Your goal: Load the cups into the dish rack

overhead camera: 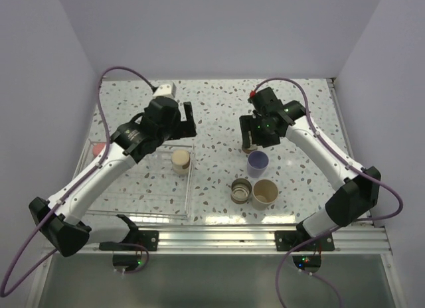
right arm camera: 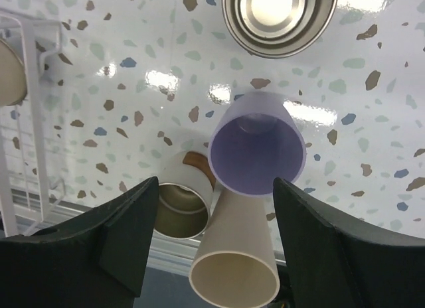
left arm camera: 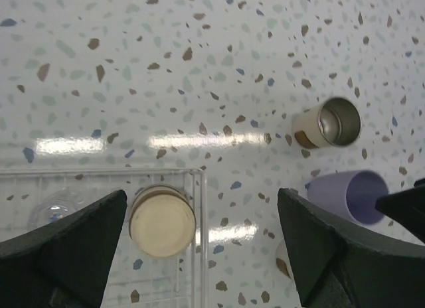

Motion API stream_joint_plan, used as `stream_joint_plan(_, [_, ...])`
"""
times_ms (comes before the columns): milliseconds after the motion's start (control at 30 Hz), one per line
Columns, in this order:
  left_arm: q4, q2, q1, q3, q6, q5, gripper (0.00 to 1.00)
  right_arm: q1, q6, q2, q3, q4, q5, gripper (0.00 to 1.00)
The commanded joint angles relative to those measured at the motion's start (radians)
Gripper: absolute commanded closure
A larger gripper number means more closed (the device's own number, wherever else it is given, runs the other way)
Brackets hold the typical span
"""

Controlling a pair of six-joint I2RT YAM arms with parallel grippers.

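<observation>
The right claw [right arm camera: 214, 188] and the left claw [left arm camera: 200, 195] are both spread, empty. The lavender cup [right arm camera: 257, 152] sits upright on the surface [overhead camera: 219, 115], outside the dish rack [overhead camera: 190, 195]. We judge it light, stiff, slippery; we would pinch its rim wall.

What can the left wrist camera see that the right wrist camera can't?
Only the left wrist view shows what looks like a clear cup in the dish rack. Only the right wrist view shows the beige cup. Both show the lavender cup, the far metal cup, and the cream cup in the rack, though the right view catches only its edge.
</observation>
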Motion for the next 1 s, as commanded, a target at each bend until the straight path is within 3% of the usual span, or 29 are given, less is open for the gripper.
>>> stream_joint_plan(0, [0.110,0.008,-0.050,-0.043,0.052,0.079,0.02,-0.002,-0.022,0.029,-0.029,0.004,0.023,0.28])
stream_joint_plan(367, [0.164,-0.025,-0.058,-0.118,0.084,0.148,0.02,-0.001,0.024,0.116,-0.063,0.079,-0.020,0.34])
stream_joint_plan(967, [0.170,-0.022,-0.058,-0.086,0.144,0.134,0.01,0.027,0.061,0.224,-0.121,0.151,-0.028,0.53])
